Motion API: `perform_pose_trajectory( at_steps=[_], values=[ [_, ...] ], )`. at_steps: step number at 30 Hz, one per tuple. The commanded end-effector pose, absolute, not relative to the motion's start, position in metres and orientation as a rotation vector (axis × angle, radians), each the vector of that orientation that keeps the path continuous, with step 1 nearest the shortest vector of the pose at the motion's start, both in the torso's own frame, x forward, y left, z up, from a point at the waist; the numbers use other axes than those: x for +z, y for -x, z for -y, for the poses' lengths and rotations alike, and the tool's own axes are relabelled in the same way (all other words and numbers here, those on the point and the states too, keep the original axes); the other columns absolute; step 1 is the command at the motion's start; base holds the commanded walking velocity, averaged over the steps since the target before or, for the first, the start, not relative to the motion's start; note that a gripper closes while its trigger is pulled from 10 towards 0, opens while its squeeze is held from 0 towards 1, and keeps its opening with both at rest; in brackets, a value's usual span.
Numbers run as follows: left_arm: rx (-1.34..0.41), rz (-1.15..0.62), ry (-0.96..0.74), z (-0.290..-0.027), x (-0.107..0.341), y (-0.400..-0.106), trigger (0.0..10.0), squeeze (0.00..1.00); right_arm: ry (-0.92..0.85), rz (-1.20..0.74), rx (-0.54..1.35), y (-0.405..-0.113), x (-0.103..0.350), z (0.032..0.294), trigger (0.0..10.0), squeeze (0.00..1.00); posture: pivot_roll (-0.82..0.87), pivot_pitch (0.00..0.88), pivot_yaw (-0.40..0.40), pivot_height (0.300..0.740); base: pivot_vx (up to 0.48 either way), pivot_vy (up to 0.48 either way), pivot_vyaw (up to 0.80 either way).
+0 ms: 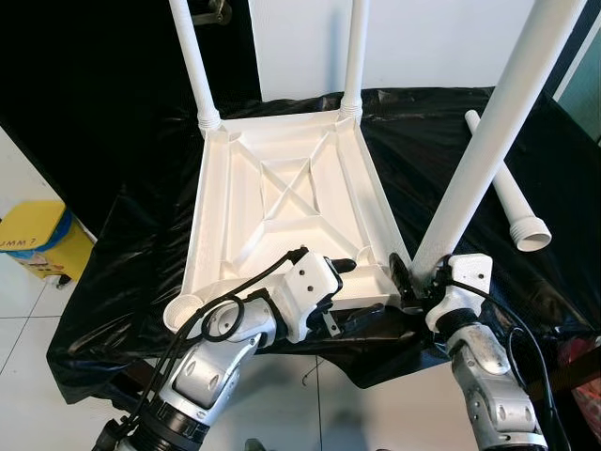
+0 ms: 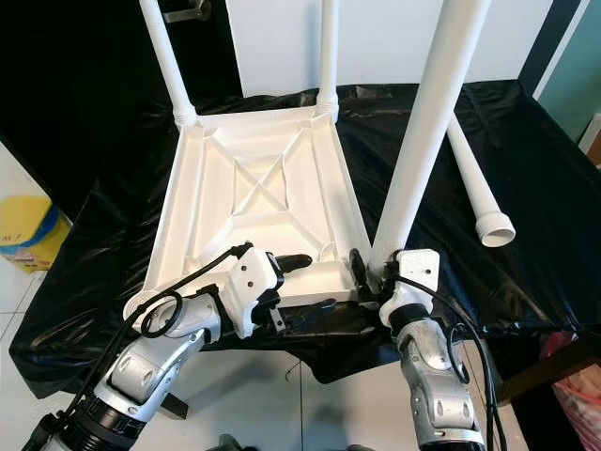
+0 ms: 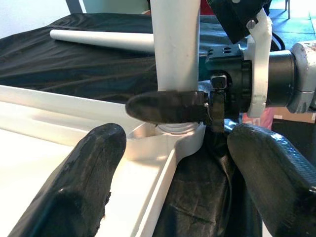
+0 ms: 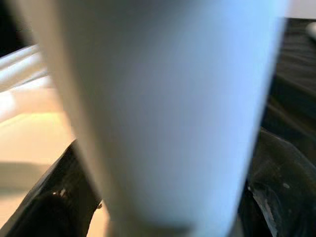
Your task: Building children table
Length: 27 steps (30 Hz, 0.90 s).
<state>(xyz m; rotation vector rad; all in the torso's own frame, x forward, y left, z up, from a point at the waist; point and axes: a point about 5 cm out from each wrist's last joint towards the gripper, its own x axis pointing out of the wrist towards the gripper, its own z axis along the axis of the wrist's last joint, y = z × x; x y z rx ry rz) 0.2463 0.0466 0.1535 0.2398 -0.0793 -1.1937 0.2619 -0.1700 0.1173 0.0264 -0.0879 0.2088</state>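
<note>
**Operator:** Tabletop (image 1: 282,202) lay upside down on the black sheet (image 1: 141,244) covering the work surface, ribbed underside facing up, roughly centred in front of me. Two white legs stood upright in its far corners, the far-left leg (image 1: 192,66) and the far-right leg (image 1: 355,56).

**Observer:** And the near corners?

**Operator:** At the near-right corner, a third leg (image 1: 488,132) stood tilted slightly rightward, its foot sitting in the corner socket (image 3: 173,136). The near-left socket (image 1: 183,310) held nothing. A fourth leg (image 1: 507,193) lay flat on the sheet, to the right of the tabletop and well apart from it.

**Observer:** What was your right gripper doing?

**Operator:** My right gripper (image 1: 420,280) was clamped on the third leg just above the socket. One black finger (image 3: 168,106) wrapped across the front of the leg in the left wrist view, and the leg sat close between the fingers in the right wrist view.

**Observer:** And the left?

**Operator:** My left gripper (image 2: 308,282) sat at the near edge of the tabletop, just left of that corner. Its fingers (image 3: 74,182) were spread wide, one above the tabletop's inside and the other out over the sheet beyond the rim. It had hold of nothing.

**Observer:** Anything else nearby?

**Operator:** A yellow bin (image 1: 38,240) stood on the floor, far left.
</note>
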Motion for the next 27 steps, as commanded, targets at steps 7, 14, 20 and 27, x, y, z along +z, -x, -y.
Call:
perform_pose_trajectory(
  at_steps=[7, 14, 20, 27],
  values=[
    [-1.216, 0.071, -0.257, -0.046, 0.154, -0.246, 10.0, 0.0, 0.076, 0.112, 0.446, -0.271, 0.128, 0.173, 10.0, 0.0, -0.07, 0.06, 0.056, 0.74, 0.0, 0.0, 0.0],
    [-1.214, 0.072, -0.253, -0.045, 0.154, -0.246, 10.0, 0.0, 0.17, 0.093, 0.542, -0.276, 0.127, 0.177, 9.4, 0.0, -0.07, 0.061, 0.05, 0.74, 0.0, 0.0, 0.0],
    [-1.212, 0.074, -0.25, -0.044, 0.154, -0.246, 10.0, 0.0, 0.176, 0.064, 0.572, -0.276, 0.123, 0.182, 0.0, 0.0, -0.07, 0.063, 0.043, 0.74, 0.0, 0.0, 0.0],
    [-1.207, 0.074, -0.249, -0.044, 0.154, -0.246, 10.0, 0.0, 0.124, 0.04, 0.569, -0.274, 0.116, 0.183, 0.0, 0.0, -0.07, 0.063, 0.041, 0.74, 0.0, 0.0, 0.0]
  ],
)
